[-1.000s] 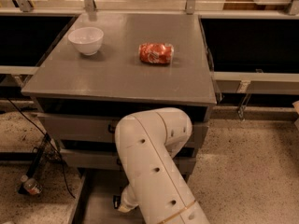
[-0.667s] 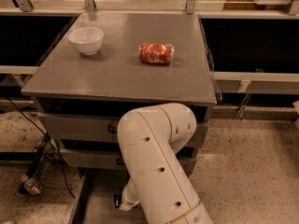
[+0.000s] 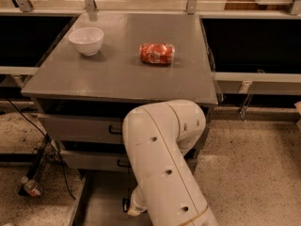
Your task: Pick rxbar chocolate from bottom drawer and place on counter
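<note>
My white arm (image 3: 162,168) reaches down in front of the cabinet into the open bottom drawer (image 3: 99,202), whose plain grey floor shows at the lower left. The gripper (image 3: 128,206) sits low over that floor, mostly covered by the arm, with only a small dark part showing beside the wrist. The rxbar chocolate is hidden from view. Above, the counter (image 3: 117,76) is a broad grey metal top.
A red soda can (image 3: 156,53) lies on its side on the counter, with a white bowl (image 3: 86,40) at the back left. Two grey drawers with black handles (image 3: 115,130) sit under the counter. Cables and a bottle (image 3: 31,187) lie on the floor at the left.
The arm's elbow has shifted slightly to the right. The gripper stays low in the bottom drawer. The can and bowl have not moved.
</note>
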`<state>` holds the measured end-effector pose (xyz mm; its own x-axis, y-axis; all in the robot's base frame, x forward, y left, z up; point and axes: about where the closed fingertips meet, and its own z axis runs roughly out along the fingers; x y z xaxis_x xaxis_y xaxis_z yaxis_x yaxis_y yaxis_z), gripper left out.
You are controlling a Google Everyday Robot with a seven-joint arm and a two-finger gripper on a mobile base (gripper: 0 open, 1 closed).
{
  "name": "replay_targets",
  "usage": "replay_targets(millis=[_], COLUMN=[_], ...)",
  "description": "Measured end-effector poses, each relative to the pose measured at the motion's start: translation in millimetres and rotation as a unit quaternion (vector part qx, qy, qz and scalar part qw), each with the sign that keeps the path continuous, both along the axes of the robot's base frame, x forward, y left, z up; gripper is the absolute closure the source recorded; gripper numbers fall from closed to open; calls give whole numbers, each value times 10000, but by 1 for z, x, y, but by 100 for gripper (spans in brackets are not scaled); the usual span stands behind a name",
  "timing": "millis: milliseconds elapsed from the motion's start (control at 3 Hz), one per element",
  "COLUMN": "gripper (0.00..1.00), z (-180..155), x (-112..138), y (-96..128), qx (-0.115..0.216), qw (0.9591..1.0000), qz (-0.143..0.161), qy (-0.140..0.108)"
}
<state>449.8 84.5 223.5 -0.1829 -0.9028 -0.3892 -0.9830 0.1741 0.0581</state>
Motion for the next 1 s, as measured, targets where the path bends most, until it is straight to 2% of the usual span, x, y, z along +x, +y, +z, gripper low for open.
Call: replay_targets(millis=[667, 1000], gripper=[100, 100], z=[-2, 5], x=[-19, -19], y=[-50, -52], qx=[-137, -184], qw=[9985, 9983], qz=[-506, -537], qy=[150, 113])
